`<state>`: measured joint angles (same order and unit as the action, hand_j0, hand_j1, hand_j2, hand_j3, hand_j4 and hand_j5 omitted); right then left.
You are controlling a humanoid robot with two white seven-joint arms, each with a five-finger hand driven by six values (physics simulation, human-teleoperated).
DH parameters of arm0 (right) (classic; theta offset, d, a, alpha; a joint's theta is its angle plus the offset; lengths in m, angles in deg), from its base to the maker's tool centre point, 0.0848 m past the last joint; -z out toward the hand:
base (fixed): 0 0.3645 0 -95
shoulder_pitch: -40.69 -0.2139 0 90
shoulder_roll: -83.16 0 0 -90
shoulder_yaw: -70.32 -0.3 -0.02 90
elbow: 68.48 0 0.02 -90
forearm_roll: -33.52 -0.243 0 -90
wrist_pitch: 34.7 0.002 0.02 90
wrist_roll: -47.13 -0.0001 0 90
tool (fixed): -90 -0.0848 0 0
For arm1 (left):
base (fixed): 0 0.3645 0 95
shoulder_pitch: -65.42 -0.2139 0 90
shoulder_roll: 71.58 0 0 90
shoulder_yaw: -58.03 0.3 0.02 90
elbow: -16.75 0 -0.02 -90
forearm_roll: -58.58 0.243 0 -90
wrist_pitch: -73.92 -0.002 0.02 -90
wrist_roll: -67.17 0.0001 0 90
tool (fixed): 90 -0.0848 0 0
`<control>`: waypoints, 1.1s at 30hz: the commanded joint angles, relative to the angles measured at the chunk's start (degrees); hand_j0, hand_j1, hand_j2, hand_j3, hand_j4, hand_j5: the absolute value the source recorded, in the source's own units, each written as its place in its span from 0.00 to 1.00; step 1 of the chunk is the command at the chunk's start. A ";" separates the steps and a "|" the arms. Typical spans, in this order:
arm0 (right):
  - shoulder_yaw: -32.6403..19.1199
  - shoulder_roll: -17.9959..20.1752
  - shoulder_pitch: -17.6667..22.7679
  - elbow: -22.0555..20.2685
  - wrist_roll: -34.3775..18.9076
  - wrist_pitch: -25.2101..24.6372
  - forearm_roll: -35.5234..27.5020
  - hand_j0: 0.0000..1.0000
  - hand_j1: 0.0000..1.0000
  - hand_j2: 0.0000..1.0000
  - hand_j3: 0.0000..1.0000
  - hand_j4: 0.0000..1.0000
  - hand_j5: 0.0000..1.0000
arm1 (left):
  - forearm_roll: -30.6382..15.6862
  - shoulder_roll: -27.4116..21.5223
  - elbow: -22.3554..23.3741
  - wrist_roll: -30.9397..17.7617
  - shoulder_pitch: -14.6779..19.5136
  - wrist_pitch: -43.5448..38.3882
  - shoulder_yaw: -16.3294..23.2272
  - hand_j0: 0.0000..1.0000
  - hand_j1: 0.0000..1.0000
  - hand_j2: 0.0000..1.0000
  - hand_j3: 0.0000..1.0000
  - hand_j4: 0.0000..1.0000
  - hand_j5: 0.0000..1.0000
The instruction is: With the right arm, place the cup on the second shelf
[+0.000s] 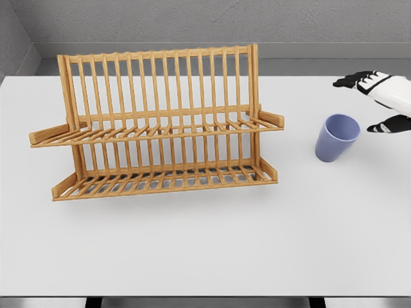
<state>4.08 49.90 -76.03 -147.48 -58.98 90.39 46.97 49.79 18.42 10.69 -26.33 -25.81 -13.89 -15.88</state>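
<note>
You see no brand, label or writing on any thing here. Count with me: one wooden dish rack (160, 128), one cup (336, 137), one hand, all on or over one white table (205, 250).

The dish rack stands at 9 o'clock from the picture's middle and has two slatted shelves, the upper shelf (157, 133) and the lower shelf (164, 179), with a tall slatted back behind them. Both shelves carry nothing.

The cup is blue-violet, it stands upright on the table with its mouth up, at 3 o'clock from the rack and well apart from it. It leans a little in the view, but this can be only the camera angle.

The right hand (379, 102) comes in at the right edge, at 2 o'clock from the cup. Its fingers (350, 81) are dark at the tips and spread wide, the thumb (385, 127) stands low near the cup's rim, and it holds nothing. It does not touch the cup. The picture's edge cuts off the wrist and the arm, so you cannot see them. The left arm does not show.
</note>
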 commanded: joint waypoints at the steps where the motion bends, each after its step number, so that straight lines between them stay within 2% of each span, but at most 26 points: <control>1: 0.14 0.12 0.00 -0.10 0.11 -0.09 -0.61 1.00 1.00 1.00 1.00 1.00 1.00 | -0.01 0.00 0.00 -0.01 0.00 0.01 0.00 1.00 1.00 1.00 1.00 1.00 1.00; 5: 0.67 0.47 0.53 -0.19 4.33 -0.09 -2.37 1.00 1.00 1.00 1.00 1.00 1.00 | -0.01 0.00 0.00 -0.01 0.00 0.01 0.00 1.00 1.00 1.00 1.00 1.00 1.00; 7: 0.67 2.84 1.84 -1.94 3.27 -0.09 -2.11 1.00 1.00 1.00 1.00 1.00 1.00 | -0.01 0.00 0.00 -0.01 0.00 0.01 0.00 1.00 1.00 1.00 1.00 1.00 1.00; 8: -0.03 4.60 2.37 -2.47 0.91 -0.09 -1.93 1.00 1.00 1.00 1.00 1.00 1.00 | -0.01 0.00 0.00 -0.01 0.00 0.01 0.00 1.00 1.00 1.00 1.00 1.00 1.00; 10: -3.02 4.16 2.20 -2.30 -11.75 -0.09 -2.28 1.00 1.00 1.00 1.00 1.00 1.00 | -0.01 0.00 0.00 -0.01 0.00 0.01 0.00 1.00 1.00 1.00 1.00 1.00 1.00; 12: -3.90 4.08 1.58 -1.95 -18.90 -0.09 -2.37 1.00 1.00 1.00 1.00 1.00 1.00 | -0.01 0.00 0.00 -0.01 0.00 0.01 0.00 1.00 1.00 1.00 1.00 1.00 1.00; 14: -4.60 3.29 0.97 -1.51 -18.90 -0.09 -2.46 1.00 1.00 1.00 1.00 1.00 1.00 | -0.01 0.00 0.00 -0.01 0.00 0.01 0.00 1.00 1.00 1.00 1.00 1.00 1.00; 16: -4.43 1.35 -2.46 -1.25 -18.90 -0.09 -2.37 1.00 1.00 1.00 1.00 1.00 1.00 | -0.01 0.00 0.00 -0.01 0.00 0.01 0.00 1.00 1.00 1.00 1.00 1.00 1.00; 18: -3.55 -0.32 -5.01 1.39 -18.90 -0.09 -2.11 1.00 1.00 1.00 1.00 1.00 1.00 | -0.01 0.00 0.00 -0.01 0.00 0.01 0.00 1.00 1.00 1.00 1.00 1.00 1.00; 20: 5.50 -3.83 -12.56 4.73 -18.90 -0.09 -2.02 1.00 1.00 1.00 1.00 1.00 1.00 | -0.01 0.00 0.00 -0.01 0.00 0.01 0.00 1.00 1.00 1.00 1.00 1.00 1.00; 21: 8.23 -4.98 -14.15 6.31 -18.90 -0.09 -2.02 1.00 1.00 1.00 1.00 1.00 1.00 | -0.01 0.00 0.00 -0.01 0.00 0.01 0.00 1.00 1.00 1.00 1.00 1.00 1.00; 33: 9.28 -3.92 -14.33 7.19 -18.90 -0.09 -0.26 1.00 1.00 1.00 1.00 1.00 1.00 | -0.01 0.00 0.00 -0.01 0.00 0.01 0.00 1.00 1.00 1.00 1.00 1.00 1.00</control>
<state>13.02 45.92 -90.36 -140.27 -77.89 90.46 46.43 49.79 18.42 10.69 -26.33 -25.81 -13.90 -15.88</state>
